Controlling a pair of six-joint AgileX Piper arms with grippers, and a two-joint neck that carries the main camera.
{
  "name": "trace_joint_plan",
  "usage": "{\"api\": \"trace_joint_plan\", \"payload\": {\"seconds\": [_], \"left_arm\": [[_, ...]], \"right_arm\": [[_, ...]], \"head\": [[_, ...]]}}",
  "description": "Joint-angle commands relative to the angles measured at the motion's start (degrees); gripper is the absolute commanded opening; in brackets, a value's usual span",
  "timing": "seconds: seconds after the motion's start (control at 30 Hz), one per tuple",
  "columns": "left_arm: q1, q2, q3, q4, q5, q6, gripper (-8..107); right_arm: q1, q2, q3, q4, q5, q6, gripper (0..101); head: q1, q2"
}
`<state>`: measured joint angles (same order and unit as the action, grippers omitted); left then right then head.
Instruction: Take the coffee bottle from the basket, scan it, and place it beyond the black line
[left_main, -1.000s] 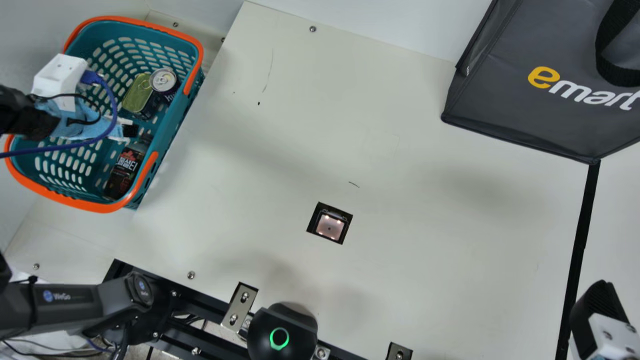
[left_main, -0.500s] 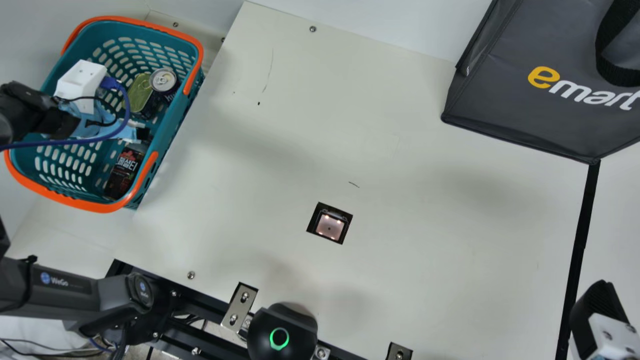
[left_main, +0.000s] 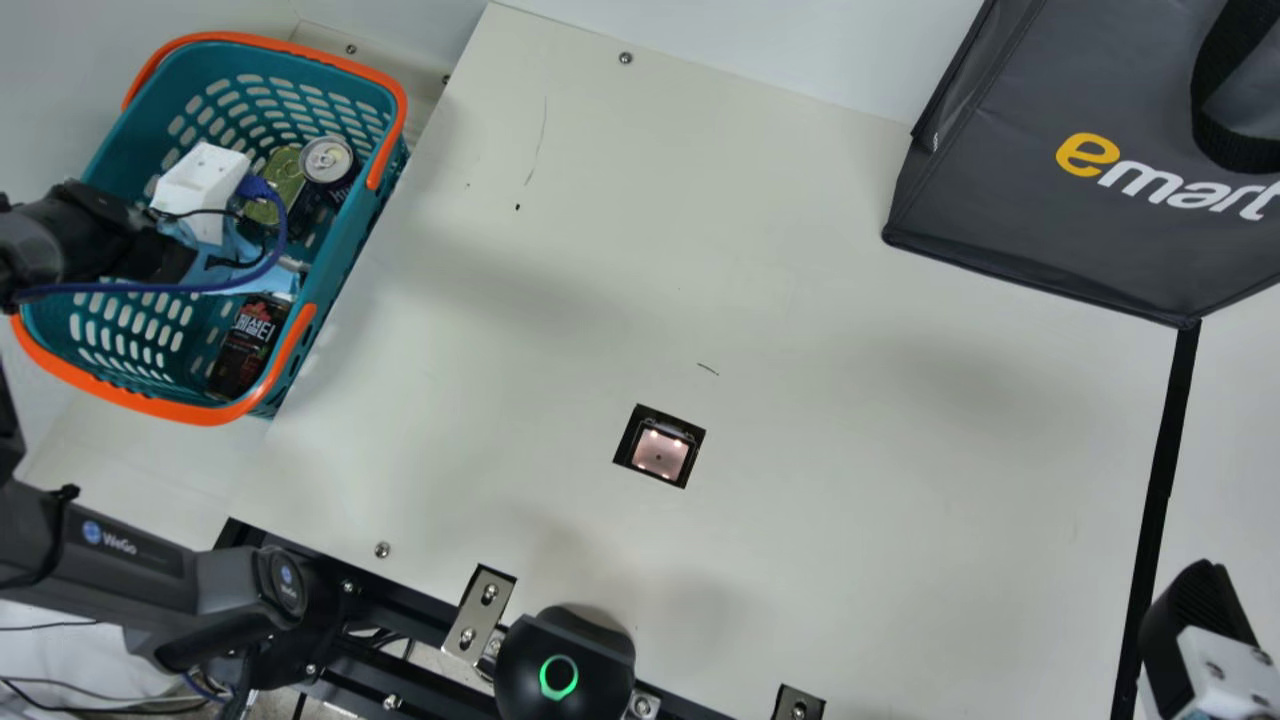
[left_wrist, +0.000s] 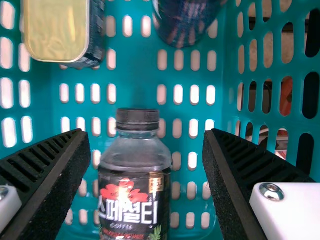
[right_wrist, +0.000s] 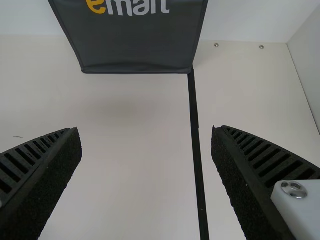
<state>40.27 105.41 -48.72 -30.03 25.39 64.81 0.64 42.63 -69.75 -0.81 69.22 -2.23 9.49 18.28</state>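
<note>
Left wrist view, coffee bottle (left_wrist: 135, 182) in basket (left_wrist: 135, 75), seen between wide-open, empty left jaws

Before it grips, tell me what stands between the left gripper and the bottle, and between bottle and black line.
Nothing visible blocks the left gripper from the bottle. Towards the black line, the basket wall stands in the way, and the right gripper hangs over the line.

This looks like a mock shop checkout: a scanner window (left_main: 659, 455) is set in the counter (left_main: 850, 520), a basket (left_main: 150, 404) of groceries (left_main: 328, 161) left of the window, a shopping bag (left_main: 1000, 210) beyond it to the right.
</note>
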Motion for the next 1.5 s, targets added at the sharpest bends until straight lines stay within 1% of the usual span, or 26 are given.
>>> {"api": "trace_joint_plan", "payload": {"seconds": [0.0, 0.43, 0.8, 1.43, 1.47], "left_arm": [[-0.13, 0.67, 0.24, -0.48, -0.78, 0.51, 90], [-0.31, 5.12, 0.72, -3.74, -4.93, 3.89, 90], [-0.83, 6.92, 0.64, -6.46, -6.19, 5.83, 90], [-0.35, 11.56, -1.07, -12.8, -8.77, 12.97, 90], [-0.36, 11.77, -1.19, -13.07, -8.85, 13.24, 83]], "right_arm": [[0.0, 0.0, 0.0, 0.0, 0.0, 0.0, 91], [0.0, 0.0, 0.0, 0.0, 0.0, 0.0, 91], [0.0, 0.0, 0.0, 0.0, 0.0, 0.0, 91], [0.0, 0.0, 0.0, 0.0, 0.0, 0.0, 91], [0.0, 0.0, 0.0, 0.0, 0.0, 0.0, 91]], "head": [[-1.57, 0.14], [-1.57, 0.14], [-1.57, 0.14], [-1.57, 0.14], [-1.57, 0.14]]}}
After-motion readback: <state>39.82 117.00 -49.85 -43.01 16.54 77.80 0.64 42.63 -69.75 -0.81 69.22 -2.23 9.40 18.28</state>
